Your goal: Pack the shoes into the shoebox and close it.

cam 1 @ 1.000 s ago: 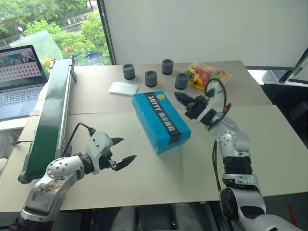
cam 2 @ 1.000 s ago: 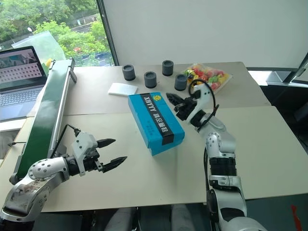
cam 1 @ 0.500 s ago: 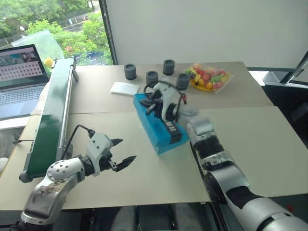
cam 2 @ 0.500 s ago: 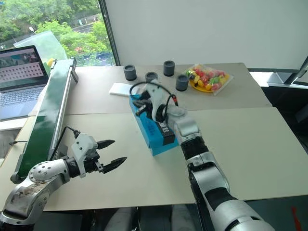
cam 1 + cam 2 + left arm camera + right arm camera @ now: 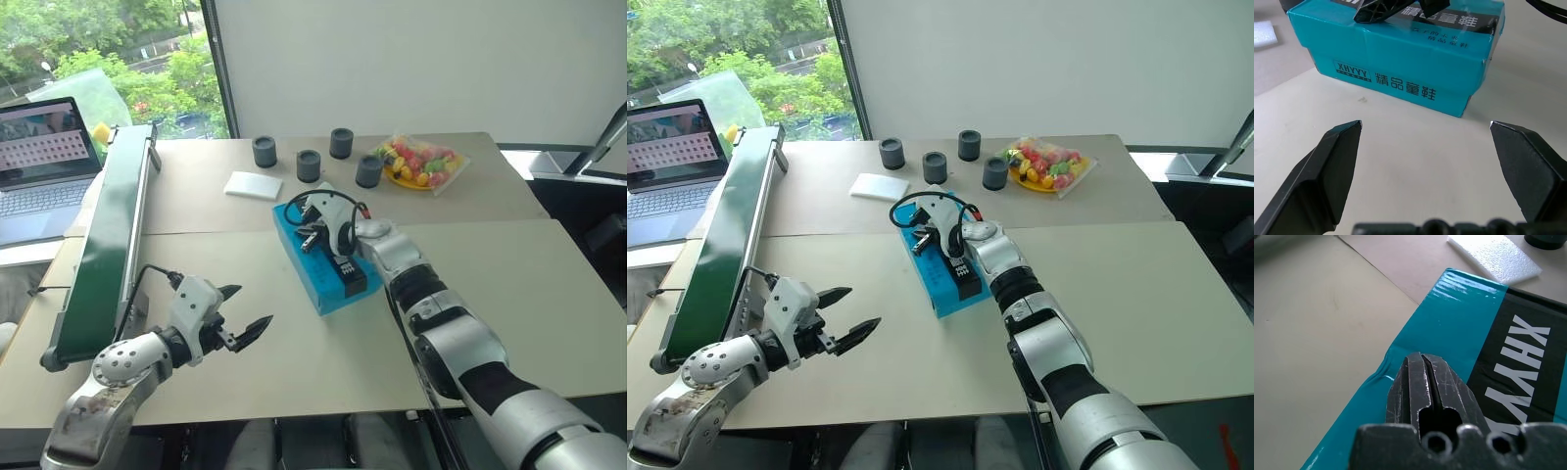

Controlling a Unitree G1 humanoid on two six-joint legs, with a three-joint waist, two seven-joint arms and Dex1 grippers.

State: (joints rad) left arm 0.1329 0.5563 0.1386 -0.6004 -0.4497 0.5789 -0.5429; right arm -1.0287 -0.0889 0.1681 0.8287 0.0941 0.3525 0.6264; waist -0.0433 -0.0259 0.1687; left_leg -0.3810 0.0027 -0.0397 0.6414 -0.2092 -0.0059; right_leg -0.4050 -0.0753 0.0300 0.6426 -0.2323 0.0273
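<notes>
On the pale surface (image 5: pixel 294 323) in the left eye view, we are pressing the clenched right tool (image 5: pixel 312 235) onto the lid of the shoebox (image 5: pixel 325 257), which is lying closed near the middle, just in front of the white pad (image 5: pixel 252 184) and the dark cups (image 5: pixel 308 164). To do this step well, we are judging that the push should stay flat on the lid near its far end, so the flap seats without the box sliding. Our right arm is reaching forward across the box with the wrist bent toward the left. The left tool (image 5: pixel 238 323) is hovering released, well apart from the box, over bare surface beside the green conveyor (image 5: pixel 103 235).

In the right eye view we are seeing the same layout, with the fruit bag (image 5: pixel 1043 162) lying beyond the box.

In the left wrist view, our spread fingers (image 5: pixel 1327 171) are pointing at the long turquoise side of the box, with nothing between them.

In the right wrist view, our two fingers (image 5: pixel 1427 389) are pressed together, empty, sitting on the lid beside the black band. No shoes are showing outside the box.
</notes>
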